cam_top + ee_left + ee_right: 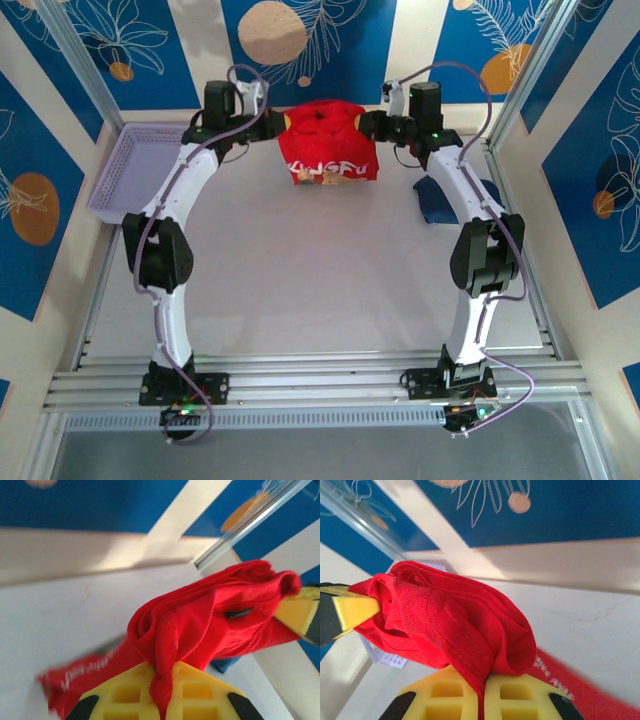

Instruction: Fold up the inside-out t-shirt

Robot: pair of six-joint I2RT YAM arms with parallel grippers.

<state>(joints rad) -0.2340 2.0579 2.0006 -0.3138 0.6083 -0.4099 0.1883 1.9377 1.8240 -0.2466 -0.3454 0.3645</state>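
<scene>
Far left, a lavender basket [135, 170] sits at the edge of the bench [320, 300], its near corner hidden behind the left arm.

The left pincer [162, 682]: its yellow fingers [125, 695] are cut off by the bottom of the left wrist view. The jaws are narrow, clamped on a bunched fold of the inside-out t-shirt [328, 140]. Where they meet is buried in cloth. Below the fold the cloth blurs out of focus.

The t-shirt hangs at the far middle of the bench, strung between both pincers. Whether its lower edge touches the surface we cannot tell. It is bright red and soft, heavily gathered at the top, with seams and stitching showing close up. A band of pale lettering runs across the lower part, and we can read it from above. Sleeves and collar are lost in the folds.

The right pincer [482, 687] is likewise cropped, with narrow jaws pinching a red fold. Right of it a dark navy garment [440, 200] lies on the bench, partly hidden by the right arm.
</scene>
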